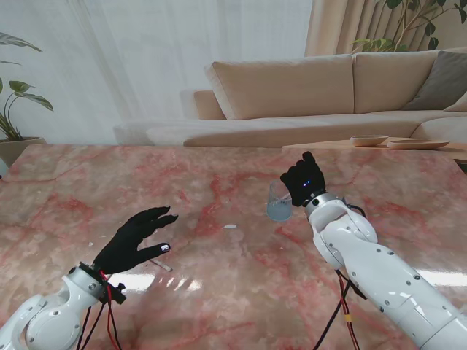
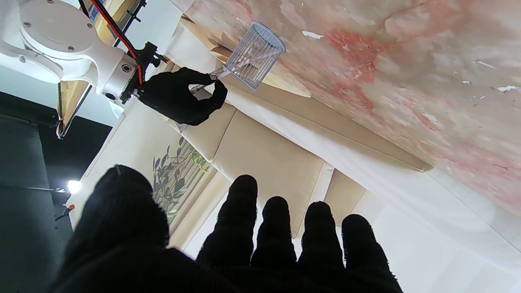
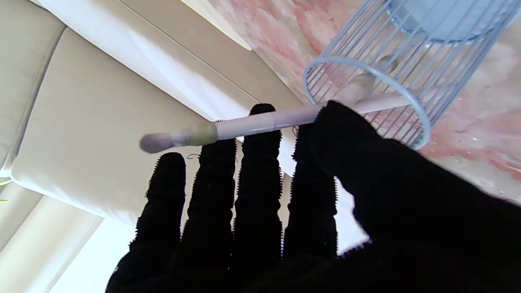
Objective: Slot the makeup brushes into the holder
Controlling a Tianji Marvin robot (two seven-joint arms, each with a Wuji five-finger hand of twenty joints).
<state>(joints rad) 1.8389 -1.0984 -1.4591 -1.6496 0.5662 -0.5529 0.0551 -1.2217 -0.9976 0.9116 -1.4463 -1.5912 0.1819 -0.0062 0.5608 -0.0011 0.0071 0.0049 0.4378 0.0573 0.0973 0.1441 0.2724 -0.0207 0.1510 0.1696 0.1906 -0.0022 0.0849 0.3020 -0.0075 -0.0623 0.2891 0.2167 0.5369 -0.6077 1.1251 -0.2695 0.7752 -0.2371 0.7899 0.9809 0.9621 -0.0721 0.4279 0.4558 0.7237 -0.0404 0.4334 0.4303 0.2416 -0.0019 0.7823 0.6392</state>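
Note:
A light-blue wire holder (image 1: 279,203) stands upright right of the table's middle. My right hand (image 1: 303,181) is just beside it and shut on a white makeup brush (image 3: 260,122), pinched between thumb and fingers. The brush's handle end reaches through the holder's rim (image 3: 366,81), while its bristle tip points away from the holder. The left wrist view shows the same hand (image 2: 181,95) at the holder (image 2: 254,55). My left hand (image 1: 139,237) hovers open over the near left of the table, fingers spread, holding nothing. A thin pale stick (image 1: 161,265), perhaps another brush, lies by its fingertips.
A small white scrap (image 1: 230,227) lies on the pink marble table (image 1: 219,292) between the hands. A beige sofa (image 1: 306,95) runs behind the far edge, with a low table holding shallow dishes (image 1: 398,142) at the far right.

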